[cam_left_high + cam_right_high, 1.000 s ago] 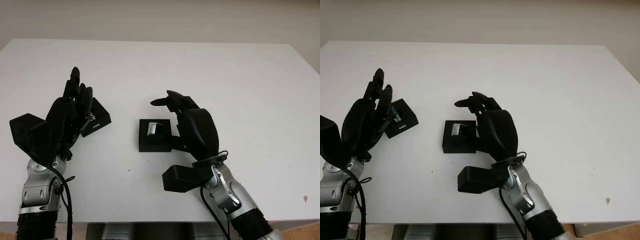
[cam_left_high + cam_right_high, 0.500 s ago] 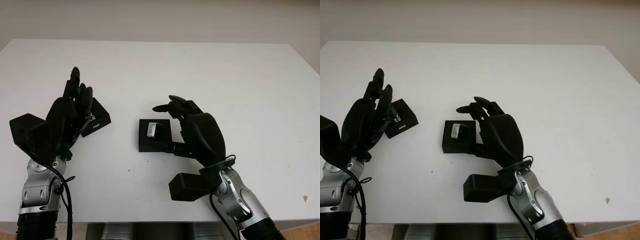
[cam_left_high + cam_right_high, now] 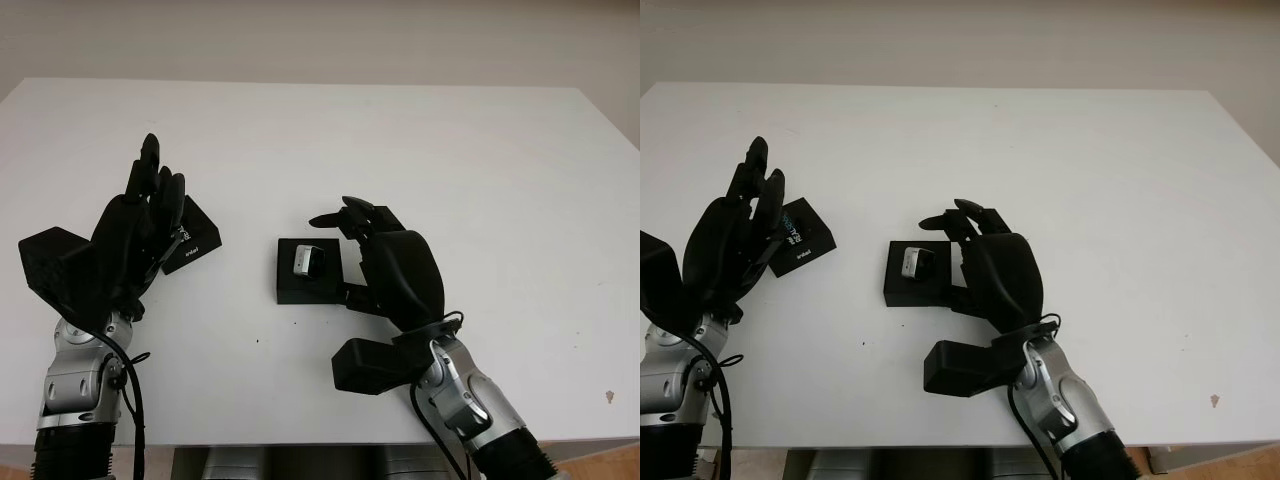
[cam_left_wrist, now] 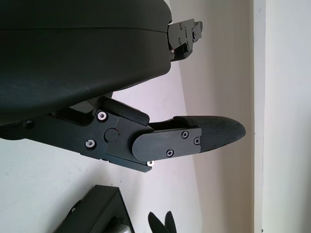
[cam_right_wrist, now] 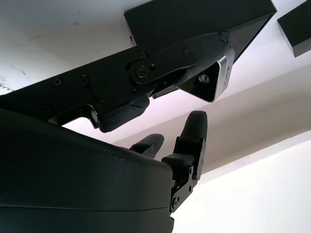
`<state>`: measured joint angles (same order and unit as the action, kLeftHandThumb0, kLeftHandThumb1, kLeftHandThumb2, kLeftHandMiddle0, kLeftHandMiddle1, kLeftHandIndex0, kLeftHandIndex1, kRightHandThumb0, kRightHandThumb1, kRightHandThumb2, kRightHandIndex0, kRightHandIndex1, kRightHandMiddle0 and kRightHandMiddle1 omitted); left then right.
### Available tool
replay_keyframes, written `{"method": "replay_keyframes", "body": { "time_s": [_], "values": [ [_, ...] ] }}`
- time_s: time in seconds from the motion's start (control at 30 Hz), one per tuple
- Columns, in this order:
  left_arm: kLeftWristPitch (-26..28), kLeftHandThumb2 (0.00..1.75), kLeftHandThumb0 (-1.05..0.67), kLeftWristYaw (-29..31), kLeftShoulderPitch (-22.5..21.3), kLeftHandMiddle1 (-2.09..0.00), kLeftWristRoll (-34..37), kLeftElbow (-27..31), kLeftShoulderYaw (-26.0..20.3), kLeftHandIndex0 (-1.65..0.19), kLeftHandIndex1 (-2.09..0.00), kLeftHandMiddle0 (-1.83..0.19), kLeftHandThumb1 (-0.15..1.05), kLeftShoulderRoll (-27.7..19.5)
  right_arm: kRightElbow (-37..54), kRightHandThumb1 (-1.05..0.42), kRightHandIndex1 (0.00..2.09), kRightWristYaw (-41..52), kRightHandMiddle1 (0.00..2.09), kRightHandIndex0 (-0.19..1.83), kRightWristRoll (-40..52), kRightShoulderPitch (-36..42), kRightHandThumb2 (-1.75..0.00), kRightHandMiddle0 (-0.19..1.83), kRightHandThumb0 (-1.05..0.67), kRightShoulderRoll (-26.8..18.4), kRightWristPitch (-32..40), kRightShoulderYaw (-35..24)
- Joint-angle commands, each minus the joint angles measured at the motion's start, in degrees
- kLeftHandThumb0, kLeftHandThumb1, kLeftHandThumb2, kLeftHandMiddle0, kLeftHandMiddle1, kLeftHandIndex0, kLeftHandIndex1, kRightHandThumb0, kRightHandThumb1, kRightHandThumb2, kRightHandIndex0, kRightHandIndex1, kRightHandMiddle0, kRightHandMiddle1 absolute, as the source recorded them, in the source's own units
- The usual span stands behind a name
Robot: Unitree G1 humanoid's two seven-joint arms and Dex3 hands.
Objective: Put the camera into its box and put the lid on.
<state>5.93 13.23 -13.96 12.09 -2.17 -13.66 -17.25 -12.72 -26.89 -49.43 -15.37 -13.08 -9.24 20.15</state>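
My right hand (image 3: 375, 255) open beside box (image 3: 308, 271); camera (image 3: 306, 261) sits tilted inside; lid (image 3: 192, 240) by my open left hand (image 3: 135, 235) could jam on it.

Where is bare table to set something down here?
The far half of the table and its right side beyond the right hand are bare. It is crowded in the middle, where the box holds the camera, and at the left hand by the lid.

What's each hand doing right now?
Left hand: open, holding nothing, beside the lid.
Right hand: open, holding nothing, at the box with the camera in it.
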Motion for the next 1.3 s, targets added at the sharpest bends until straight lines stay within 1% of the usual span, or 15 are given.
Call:
{"method": "replay_keyframes", "body": {
  "time_s": [0.0,0.33,0.43,0.53,0.67,0.8,0.93,1.03,1.13,1.27],
  "values": [
    [-0.32,0.52,-0.77,0.22,-0.1,0.0,0.33,0.04,-0.15,0.19,0.0,0.19,1.05,-0.04,-1.04,-0.94,0.47,-0.99,0.98,0.29,0.39,-0.62,-0.06,0.33,-0.77,0.59,-0.32,0.36],
    [-0.35,0.51,-0.77,0.45,-0.07,0.0,0.36,0.08,-0.24,0.19,0.0,0.19,1.05,-0.16,-2.63,-0.94,0.65,-2.25,1.09,0.22,0.55,-1.23,-0.05,0.32,-0.74,0.84,-0.33,0.89],
    [-0.13,0.51,-0.77,0.22,-0.08,0.0,0.52,0.22,-0.4,0.19,0.0,0.19,1.05,-0.01,-2.56,-0.94,0.7,-2.55,1.11,0.22,0.35,-1.3,-0.05,0.34,-0.73,0.5,-0.54,1.09],
    [-0.02,0.49,-0.77,0.25,-0.07,0.0,1.12,0.27,-0.66,0.19,0.0,0.19,1.05,0.18,-2.2,-0.94,0.8,-2.87,1.13,0.2,-0.21,-1.27,-0.05,0.38,-0.72,-0.05,-0.6,1.39],
    [0.23,0.49,-0.77,0.26,0.18,0.0,1.32,0.62,-0.64,0.19,0.0,0.19,1.05,-0.09,-1.57,-0.94,0.93,-4.76,1.16,0.2,-3.77,-1.58,-0.05,0.45,-0.72,-1.92,-0.48,2.7],
    [0.73,0.5,-0.78,0.18,0.21,0.0,1.2,0.94,-0.56,0.19,0.0,0.19,1.05,-0.28,-0.8,-0.95,1.01,-7.13,1.18,0.27,-7.86,-1.61,-0.06,0.54,-0.72,-3.54,-0.13,4.06],
    [0.62,0.5,-0.78,0.03,0.25,0.0,0.84,1.04,-0.41,0.19,0.0,0.19,1.05,-0.34,-0.71,-0.93,1.2,-8.98,1.31,0.33,-10.13,-1.58,-0.05,0.67,-0.6,-3.81,0.45,5.07],
    [1.08,0.5,-0.78,-0.1,0.46,0.0,1.0,1.56,-0.49,0.19,0.0,0.19,1.05,-0.28,-1.46,-0.94,1.29,-10.49,1.41,0.38,-11.64,-1.63,-0.06,0.73,-0.55,-3.87,1.05,5.71],
    [1.38,0.5,-0.78,-0.01,0.67,0.0,0.95,1.96,-0.47,0.19,0.0,0.19,1.05,-0.43,-2.27,-0.98,1.34,-12.04,1.53,0.43,-12.23,-1.81,-0.06,0.75,-0.53,-3.97,1.21,6.21],
    [1.47,0.51,-0.78,-0.02,0.76,0.0,1.01,2.1,-0.47,0.19,0.0,0.19,1.05,-0.27,-3.56,-0.98,1.38,-14.55,1.52,0.46,-12.28,-2.25,-0.05,0.7,-0.5,-4.03,0.49,6.56]
  ]
}}
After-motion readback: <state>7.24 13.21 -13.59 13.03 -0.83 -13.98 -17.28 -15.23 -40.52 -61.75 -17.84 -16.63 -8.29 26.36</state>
